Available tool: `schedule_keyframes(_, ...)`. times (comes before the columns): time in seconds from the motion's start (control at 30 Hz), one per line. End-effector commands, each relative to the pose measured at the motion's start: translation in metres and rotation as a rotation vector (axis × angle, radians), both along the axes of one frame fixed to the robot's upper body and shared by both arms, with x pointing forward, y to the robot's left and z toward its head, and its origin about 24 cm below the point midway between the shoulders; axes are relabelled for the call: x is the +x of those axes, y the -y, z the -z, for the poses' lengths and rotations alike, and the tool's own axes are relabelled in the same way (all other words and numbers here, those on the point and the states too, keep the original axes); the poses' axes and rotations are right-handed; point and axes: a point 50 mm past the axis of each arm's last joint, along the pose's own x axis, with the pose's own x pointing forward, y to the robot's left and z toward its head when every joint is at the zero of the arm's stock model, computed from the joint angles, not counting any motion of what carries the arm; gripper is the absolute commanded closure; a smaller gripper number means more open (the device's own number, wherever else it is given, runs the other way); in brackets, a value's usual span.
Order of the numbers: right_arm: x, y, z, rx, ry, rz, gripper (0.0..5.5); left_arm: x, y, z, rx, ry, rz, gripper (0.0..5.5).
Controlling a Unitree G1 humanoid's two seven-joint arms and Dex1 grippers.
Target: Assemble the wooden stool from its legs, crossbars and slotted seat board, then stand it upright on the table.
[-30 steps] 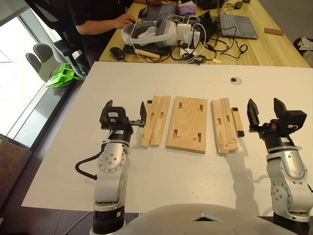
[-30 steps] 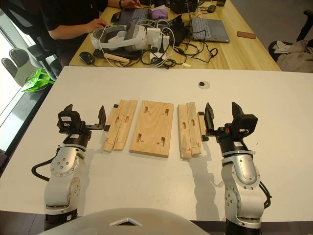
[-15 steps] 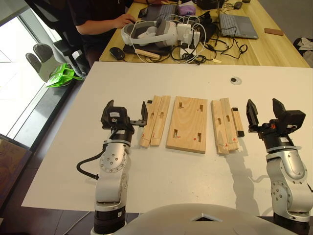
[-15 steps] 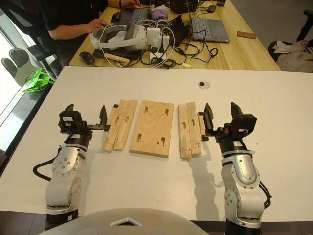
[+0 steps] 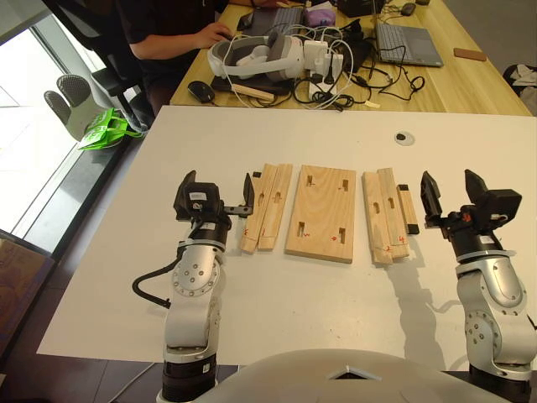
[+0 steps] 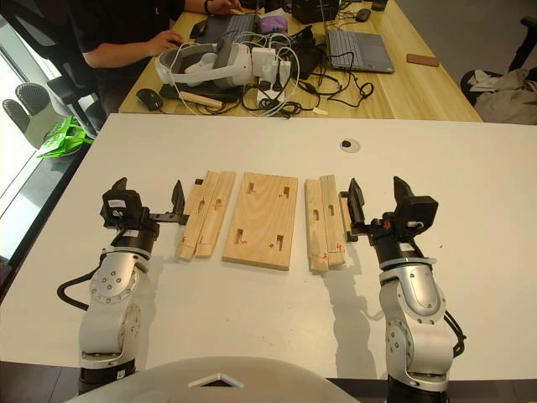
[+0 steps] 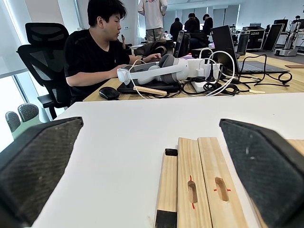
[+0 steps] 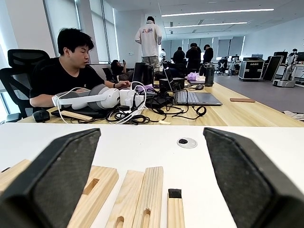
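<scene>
The flat seat board lies in the middle of the white table. The left sticks and the right sticks lie just beside it. The left gripper and the right gripper sit outside the sticks, fingers wide apart, holding nothing. A small round thing lies near the far edge.

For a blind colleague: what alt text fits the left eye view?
A slotted seat board lies flat on a white table between the left bundle of bars and the right bundle of bars, nothing joined yet. The open left tool and open right tool sit just outside the bundles, empty.
</scene>
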Motion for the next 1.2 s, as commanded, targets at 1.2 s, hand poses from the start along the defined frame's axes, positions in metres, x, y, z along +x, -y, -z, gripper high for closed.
schedule_keyframes(1.2, 0.005, -0.007, -0.001, 0.026, -0.015, -0.026, 1.48, 0.061, 0.001, 0.050, 0.615, -0.520, 0.328, 0.10)
